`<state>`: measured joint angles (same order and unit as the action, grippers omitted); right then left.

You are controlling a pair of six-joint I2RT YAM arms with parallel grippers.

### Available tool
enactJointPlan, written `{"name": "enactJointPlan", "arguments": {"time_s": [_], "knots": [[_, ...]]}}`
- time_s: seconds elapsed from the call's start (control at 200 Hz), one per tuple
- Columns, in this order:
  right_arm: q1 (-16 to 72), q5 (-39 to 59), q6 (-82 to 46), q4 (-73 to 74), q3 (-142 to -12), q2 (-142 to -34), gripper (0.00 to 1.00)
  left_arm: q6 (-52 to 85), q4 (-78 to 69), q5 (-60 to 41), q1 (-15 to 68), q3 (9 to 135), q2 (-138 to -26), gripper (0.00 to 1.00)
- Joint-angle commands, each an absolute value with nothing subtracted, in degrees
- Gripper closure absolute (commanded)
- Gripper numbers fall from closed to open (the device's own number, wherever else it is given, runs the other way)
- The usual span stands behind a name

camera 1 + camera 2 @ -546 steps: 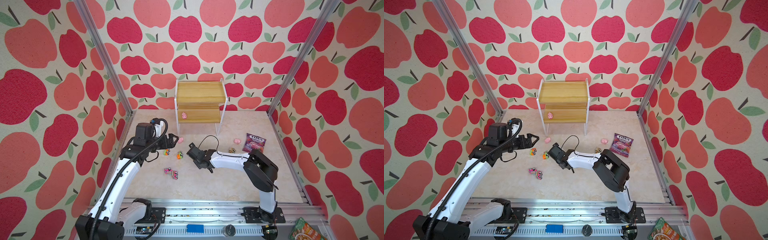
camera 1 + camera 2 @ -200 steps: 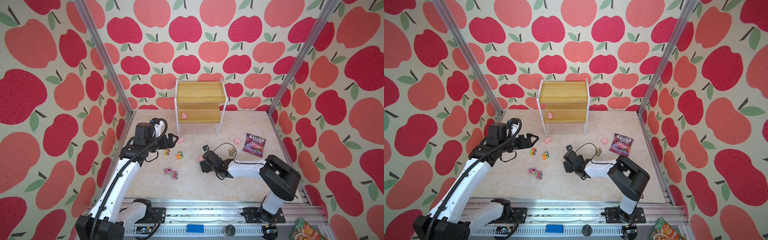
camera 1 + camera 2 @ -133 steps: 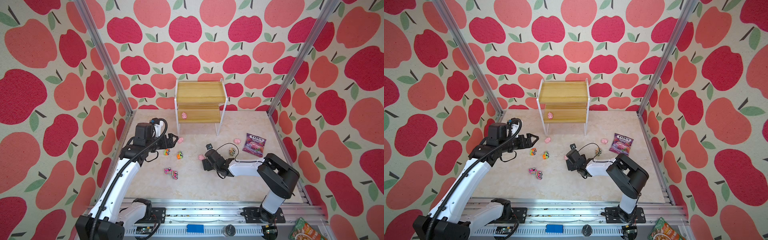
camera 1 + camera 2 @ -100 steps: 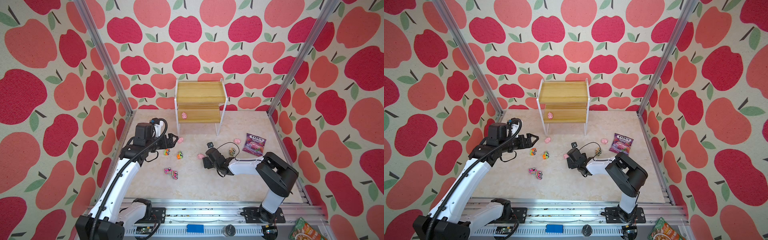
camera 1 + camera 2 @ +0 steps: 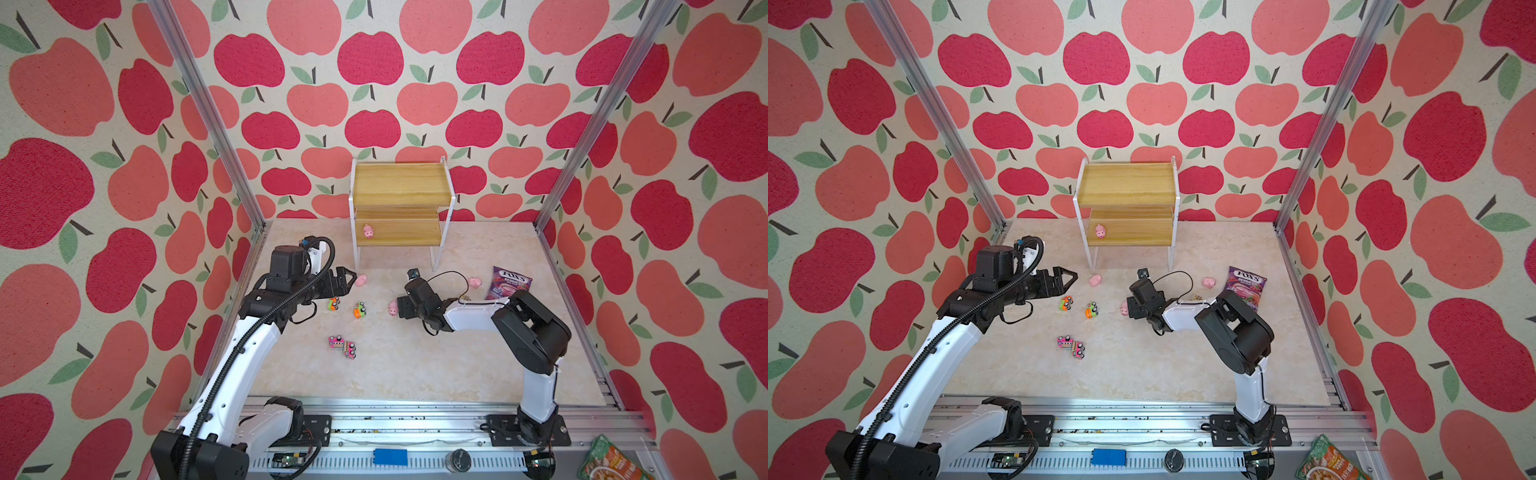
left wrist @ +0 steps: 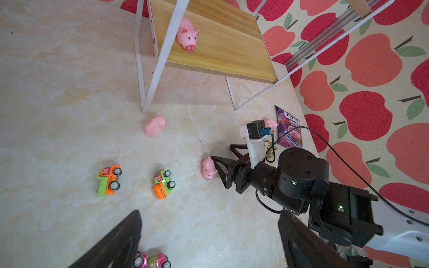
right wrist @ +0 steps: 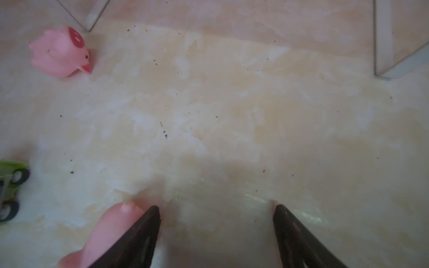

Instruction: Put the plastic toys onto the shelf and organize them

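Where the table (image 5: 415,374) meets its far edge, at the middle, we list the shelf (image 5: 399,189), with two boards. On the lower board, at its left end, stands one pig (image 5: 368,231).

On the table itself we count:
- a pig (image 5: 360,280) near the shelf's front left leg
- a pig (image 5: 475,282) just beside the candy bag (image 5: 509,284), toward the right edge
- a pig (image 5: 392,308) mid-table
- a truck (image 5: 333,304) and a truck (image 5: 360,310), both orange and green, left of the middle
- a truck (image 5: 336,341) and a truck (image 5: 350,350), both pink and touching, nearer the front edge

Left pincer (image 5: 345,286): spread, empty, above the table beside the leg-side pig.

Right pincer (image 7: 217,207): spread, low over the table, nothing between its jaws. The mid-table pig lies against the outer side of one finger (image 7: 139,232).
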<state>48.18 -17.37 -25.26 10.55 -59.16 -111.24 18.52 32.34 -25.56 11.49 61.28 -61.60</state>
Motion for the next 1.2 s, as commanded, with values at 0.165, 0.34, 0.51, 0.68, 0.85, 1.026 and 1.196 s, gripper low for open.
{"name": "enactJointPlan", "arguments": {"time_s": [0.165, 0.34, 0.51, 0.68, 0.85, 1.026, 1.196], "knots": [[47.2, -14.91, -22.06, 6.54, -60.7, -108.06, 0.17, 17.83, 31.56, -25.6, 12.14, 60.82, -62.05, 0.05], [47.84, -15.13, -22.96, 9.49, -55.38, -100.51, 0.16, 17.12, 33.12, -22.82, 13.42, 61.81, -61.41, 0.05], [51.24, -17.67, -24.6, 8.99, -53.97, -97.36, 0.16, 14.73, 40.41, -10.21, 19.85, 65.5, -60.08, 0.05], [55.55, -22.29, -27.27, 8.4, -55.44, -98.87, 0.2, 14.81, 46.29, -2.51, 22.68, 66.85, -59.45, 0.04], [58.93, -28.08, -30.29, 7.07, -58.74, -103.11, 0.24, 13.47, 46.99, -0.35, 22.68, 64.8, -58.09, 0.04], [59.92, -31.13, -32.92, 4.21, -62.53, -107.32, 0.27, 13.02, 44.62, -0.49, 22.25, 62.03, -57.78, 0.04], [60.03, -31.4, -34.73, 4.11, -63.39, -109.45, 0.32, 12.92, 42.6, -3.21, 20.5, 60.15, -56.79, 0.04]]}}
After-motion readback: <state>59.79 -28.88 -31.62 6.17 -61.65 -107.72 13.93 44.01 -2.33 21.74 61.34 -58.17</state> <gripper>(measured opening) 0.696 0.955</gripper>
